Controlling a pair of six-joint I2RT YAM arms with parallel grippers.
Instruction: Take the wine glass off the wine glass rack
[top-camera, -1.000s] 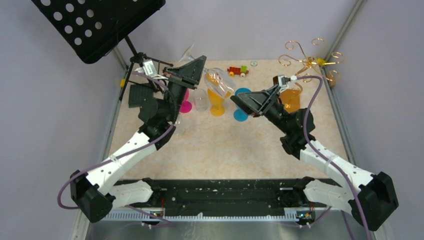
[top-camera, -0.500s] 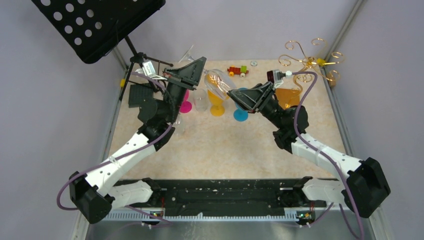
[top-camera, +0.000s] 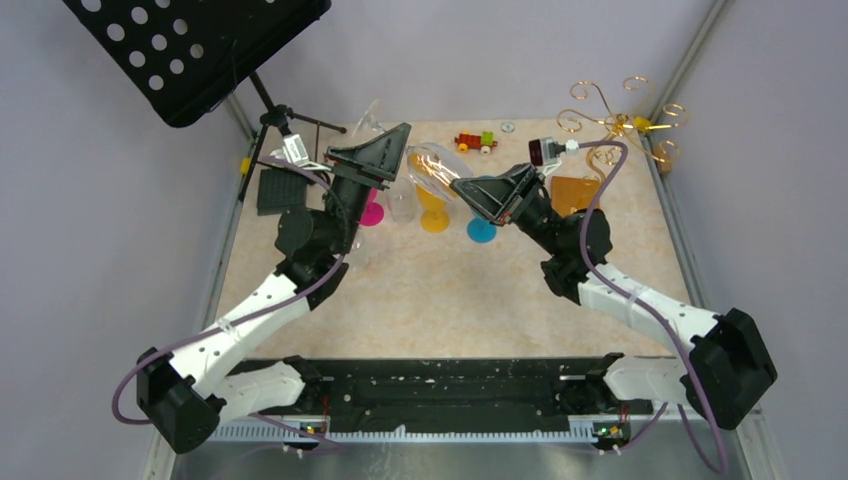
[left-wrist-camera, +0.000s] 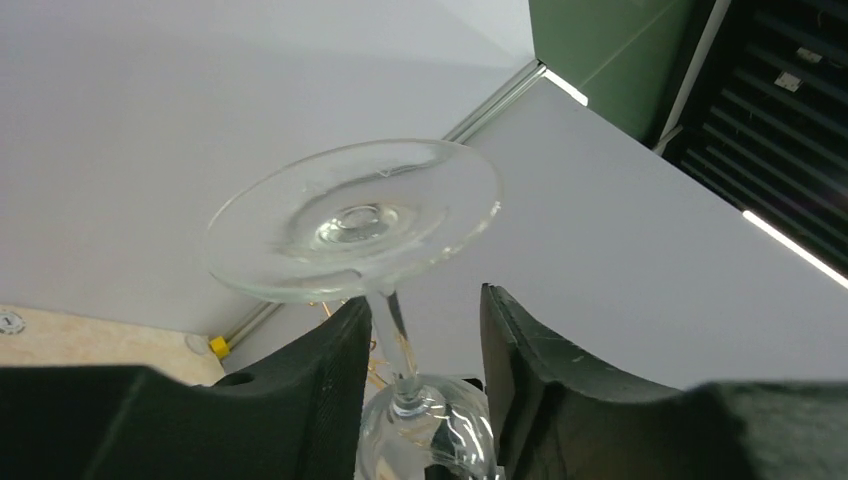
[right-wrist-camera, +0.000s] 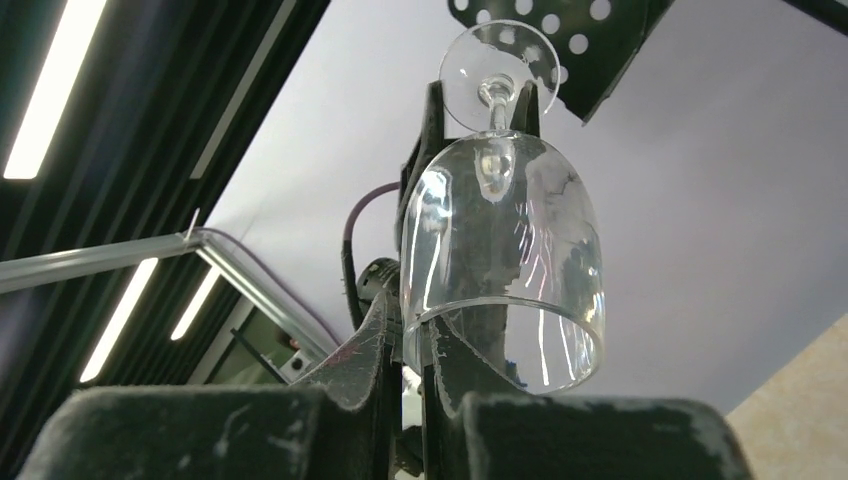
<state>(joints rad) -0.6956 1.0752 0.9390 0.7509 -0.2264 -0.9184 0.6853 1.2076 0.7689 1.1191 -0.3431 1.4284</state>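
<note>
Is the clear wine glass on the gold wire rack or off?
Off: the clear wine glass is tipped in mid-air, away from the gold wire rack.

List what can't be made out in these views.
- Top view: wine glass rack base partly behind the right arm.
- Top view: right gripper fingertips on the wine glass hidden under its own body.
- Left wrist view: glass bowl cut off at the bottom edge.

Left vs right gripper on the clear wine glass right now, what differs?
The left gripper has its jaws apart around the thin stem of the clear wine glass; the right gripper is shut, pinching the bowl's rim wall. The left sits at the foot end, the right at the mouth end. Both are black two-finger grippers at the same glass.
</note>
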